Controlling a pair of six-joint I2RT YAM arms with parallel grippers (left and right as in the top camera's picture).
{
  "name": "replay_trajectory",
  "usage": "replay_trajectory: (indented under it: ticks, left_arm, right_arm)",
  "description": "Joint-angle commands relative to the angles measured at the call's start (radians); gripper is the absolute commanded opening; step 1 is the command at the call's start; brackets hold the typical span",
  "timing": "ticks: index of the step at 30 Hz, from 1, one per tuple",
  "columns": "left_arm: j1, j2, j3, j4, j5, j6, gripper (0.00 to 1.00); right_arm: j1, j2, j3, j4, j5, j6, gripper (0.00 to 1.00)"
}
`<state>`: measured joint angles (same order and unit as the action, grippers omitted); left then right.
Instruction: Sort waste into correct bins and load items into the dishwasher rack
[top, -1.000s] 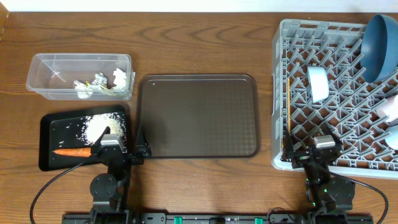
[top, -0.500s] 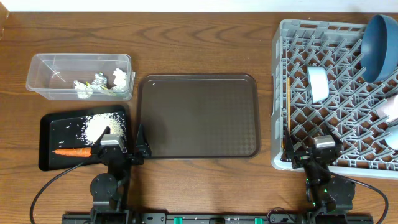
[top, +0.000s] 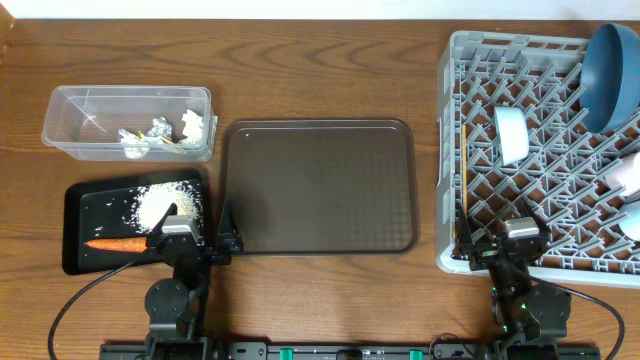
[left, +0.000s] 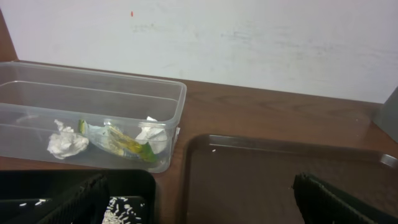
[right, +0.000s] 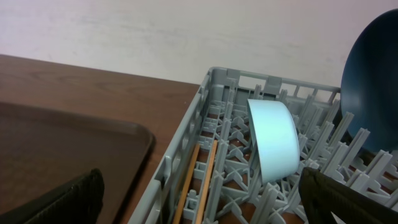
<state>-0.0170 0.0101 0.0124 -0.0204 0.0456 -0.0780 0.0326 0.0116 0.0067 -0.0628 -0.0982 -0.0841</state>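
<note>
**Left gripper** (top: 197, 218): located at the near edge of the worktop (top: 320, 60), left of centre. It sits over the line where the black tray (top: 80, 215) meets the brown tray (top: 318, 187). The fingers are spread wide and nothing is between them.

**Right gripper** (top: 503, 232): located toward the near-right corner of the worktop, at the near-left corner of the rack (top: 540, 150). The fingers are spread wide and nothing is held.

**Tub** (top: 128, 122): stands toward the far-left corner, its long side parallel to the far edge. It contains:
- tissue (left: 67, 142), in crumpled white lumps against the near wall;
- wrapper (left: 118, 140), lying between the lumps.

**Black tray**: lies at the left edge, nearer than the tub and just beside the brown tray. It carries:
- rice (top: 160, 205), heaped toward its right side, with loose grains scattered to the left;
- carrot (top: 118, 243), lying flat along its near side, apart from the heap.

**Brown tray**: lies at the centre of the worktop.

**Rack**: occupies the right edge from the far corner almost to the near edge. It holds:
- plate (top: 612, 75), standing on edge in the far-right corner;
- blue cup (right: 273, 140), on its side among the pegs in the left half;
- chopsticks (right: 186, 186), lying side by side along the left wall;
- pink cup (top: 628, 172), at the right wall, partly out of view;
- bowl (top: 632, 222), just nearer than the pink cup, also partly out of view.
</note>
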Motion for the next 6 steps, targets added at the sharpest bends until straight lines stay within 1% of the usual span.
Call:
replay_trajectory:
  ticks: [1, 6]
  left_arm:
    - [-0.002, -0.006, -0.008, -0.048, -0.020, -0.001, 0.96]
    - [-0.002, -0.006, -0.008, -0.048, -0.020, -0.001, 0.96]
  right_arm:
    - [0.010, -0.007, -0.001, -0.002, -0.010, 0.001, 0.99]
    - [0.010, -0.006, -0.001, -0.002, -0.010, 0.001, 0.99]
